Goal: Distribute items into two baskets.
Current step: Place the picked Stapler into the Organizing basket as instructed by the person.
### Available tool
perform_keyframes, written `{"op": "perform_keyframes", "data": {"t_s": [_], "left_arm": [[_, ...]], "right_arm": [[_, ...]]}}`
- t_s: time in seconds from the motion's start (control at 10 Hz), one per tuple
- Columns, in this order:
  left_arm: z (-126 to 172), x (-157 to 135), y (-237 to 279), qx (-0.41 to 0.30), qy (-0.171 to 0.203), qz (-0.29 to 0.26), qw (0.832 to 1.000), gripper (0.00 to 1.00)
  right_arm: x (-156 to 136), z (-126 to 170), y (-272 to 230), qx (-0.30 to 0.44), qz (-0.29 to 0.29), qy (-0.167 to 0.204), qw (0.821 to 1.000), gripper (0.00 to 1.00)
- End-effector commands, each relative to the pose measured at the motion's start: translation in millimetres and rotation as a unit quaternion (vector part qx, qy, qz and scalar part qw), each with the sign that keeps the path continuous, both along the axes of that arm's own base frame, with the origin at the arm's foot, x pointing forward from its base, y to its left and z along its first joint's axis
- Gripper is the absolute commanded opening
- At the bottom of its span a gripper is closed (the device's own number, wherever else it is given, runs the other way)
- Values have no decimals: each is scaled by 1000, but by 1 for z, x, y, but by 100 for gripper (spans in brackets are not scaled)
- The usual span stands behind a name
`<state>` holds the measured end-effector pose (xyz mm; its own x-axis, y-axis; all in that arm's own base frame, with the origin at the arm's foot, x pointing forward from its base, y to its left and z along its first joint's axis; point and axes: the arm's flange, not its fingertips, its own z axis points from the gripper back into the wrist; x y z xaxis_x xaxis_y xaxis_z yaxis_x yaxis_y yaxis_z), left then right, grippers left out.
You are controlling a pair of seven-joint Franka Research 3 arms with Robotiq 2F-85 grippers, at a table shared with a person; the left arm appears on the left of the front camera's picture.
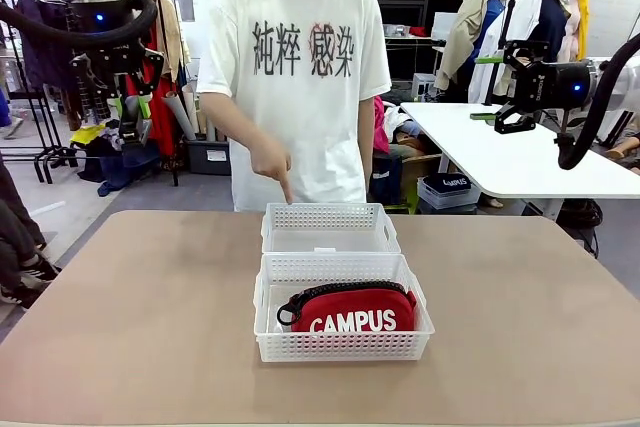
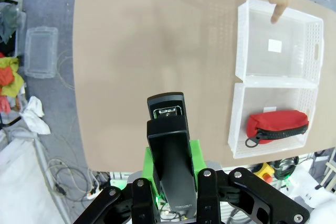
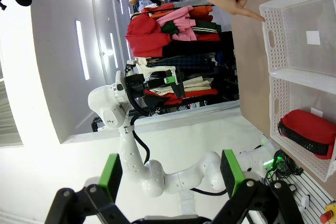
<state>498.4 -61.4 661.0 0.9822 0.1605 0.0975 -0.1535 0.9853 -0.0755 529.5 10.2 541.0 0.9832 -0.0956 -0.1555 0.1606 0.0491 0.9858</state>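
Lab-like workroom: clothing racks (image 1: 60,67), white worktable (image 1: 520,152), storage bins (image 1: 447,190), cables on floor (image 2: 58,171).

left hand (image 2: 169,182) raised, clamped on the stapler (image 2: 169,150); right hand (image 3: 173,179) raised, fingers wide apart

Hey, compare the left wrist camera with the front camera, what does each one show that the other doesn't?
Left wrist alone: a close-up of the black stapler clamped between the left gripper pads, high above the table.

Front alone: the person's printed white T-shirt and the open right gripper held up off to the side.

Both: the pointing hand over the empty far basket, and the red CAMPUS pouch in the near basket.
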Motion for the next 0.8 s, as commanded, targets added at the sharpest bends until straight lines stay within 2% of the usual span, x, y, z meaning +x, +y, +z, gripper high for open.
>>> {"op": "perform_keyframes", "data": {"t_s": [0.0,0.2,0.4,0.7], "left_arm": [[2,-3,0,0,-1,3,1000,0],[0,0,0,0,0,0,1000,0],[6,-3,-12,70,16,-135,988,0],[18,21,-50,108,-19,-277,955,0]], "right_arm": [[-1,2,0,-2,-1,3,1000,100],[-1,2,0,-2,-1,3,1000,100],[-1,2,0,-2,-1,3,1000,100],[-1,2,0,-2,-1,3,1000,100]]}}
